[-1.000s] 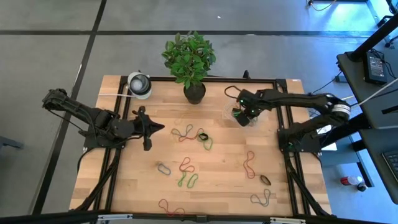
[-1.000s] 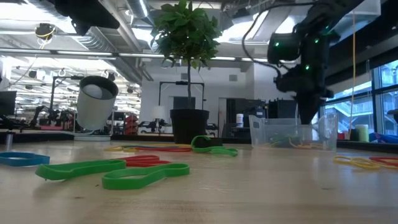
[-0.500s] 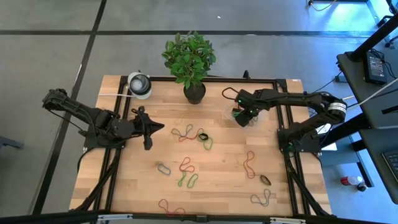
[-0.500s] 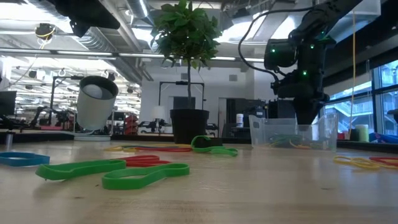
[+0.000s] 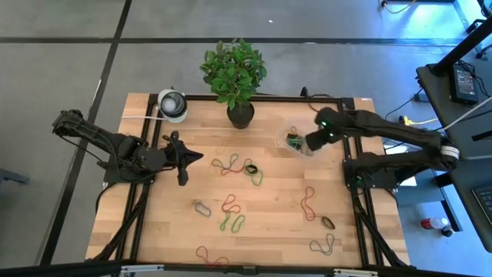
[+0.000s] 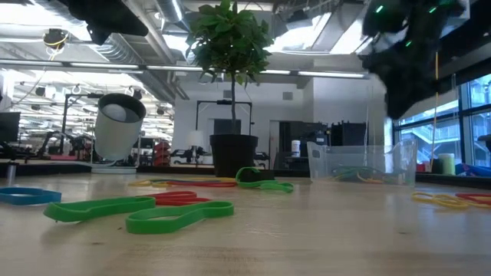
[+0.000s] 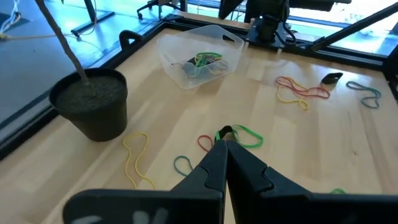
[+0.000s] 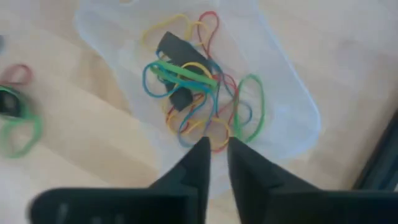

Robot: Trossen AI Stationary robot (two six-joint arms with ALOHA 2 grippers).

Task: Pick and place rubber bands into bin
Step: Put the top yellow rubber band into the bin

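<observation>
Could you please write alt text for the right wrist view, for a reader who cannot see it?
A clear plastic bin on a wooden table holds a tangle of rubber bands in green, blue, yellow, red and black. The right gripper hangs above it, its fingers slightly apart and empty.

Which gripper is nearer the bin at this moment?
Right. The right gripper hangs above the bin, looking down into it. The left gripper sits far across the table, past the plant pot.
</observation>
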